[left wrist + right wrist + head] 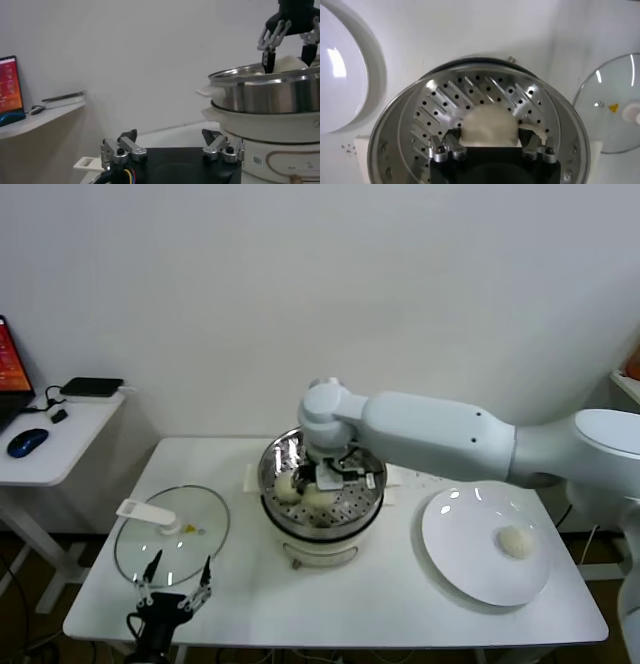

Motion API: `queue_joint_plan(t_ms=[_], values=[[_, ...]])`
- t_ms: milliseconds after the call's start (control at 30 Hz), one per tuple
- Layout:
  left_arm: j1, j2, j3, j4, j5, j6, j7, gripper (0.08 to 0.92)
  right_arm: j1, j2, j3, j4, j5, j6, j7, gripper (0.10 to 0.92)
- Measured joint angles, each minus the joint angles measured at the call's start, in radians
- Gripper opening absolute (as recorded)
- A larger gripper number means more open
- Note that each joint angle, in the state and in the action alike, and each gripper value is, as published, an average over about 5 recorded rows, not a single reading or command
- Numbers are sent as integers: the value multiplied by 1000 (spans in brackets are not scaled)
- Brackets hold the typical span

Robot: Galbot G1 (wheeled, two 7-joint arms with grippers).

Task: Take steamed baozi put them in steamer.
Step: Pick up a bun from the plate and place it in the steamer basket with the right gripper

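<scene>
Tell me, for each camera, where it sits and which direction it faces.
Head view: high, facing forward and down at the table; right arm over the steamer, left gripper low.
Left wrist view: low beside the steamer, facing sideways; open left gripper.
Right wrist view: above, looking down; right gripper around a baozi.
All three share the steamer.

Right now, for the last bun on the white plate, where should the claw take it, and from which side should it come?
Grip the bun across its rounded middle, coming straight down from above. It is a low smooth dome lying alone on the flat plate, so both sides look free for the fingers. The right claw, now over the steamer, is probably the nearer one.
</scene>
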Motion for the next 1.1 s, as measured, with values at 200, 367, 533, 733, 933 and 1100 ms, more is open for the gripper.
queue_joint_plan(t_ms=[200,367,533,733,933,1100], values=[[0,-3,2,7,3,-1,0,823,-8,-5,-8,9,4,-3,-2,746],[-4,-3,2,11,3,-2,-1,823,-13,-3,-9,10,8,-4,-2,747],[-7,-4,3,11,3,-2,-1,823,-20,-2,-12,16,13,-4,-1,754],[-5,-5,4,13,3,-2,-2,823,-27,-2,-14,18,16,-7,2,755],[-4,-6,3,14,4,-3,-3,823,-29,-2,-15,16,17,-5,9,810],[-6,-7,4,14,5,-3,-4,823,-28,-4,-14,15,21,-1,10,822]])
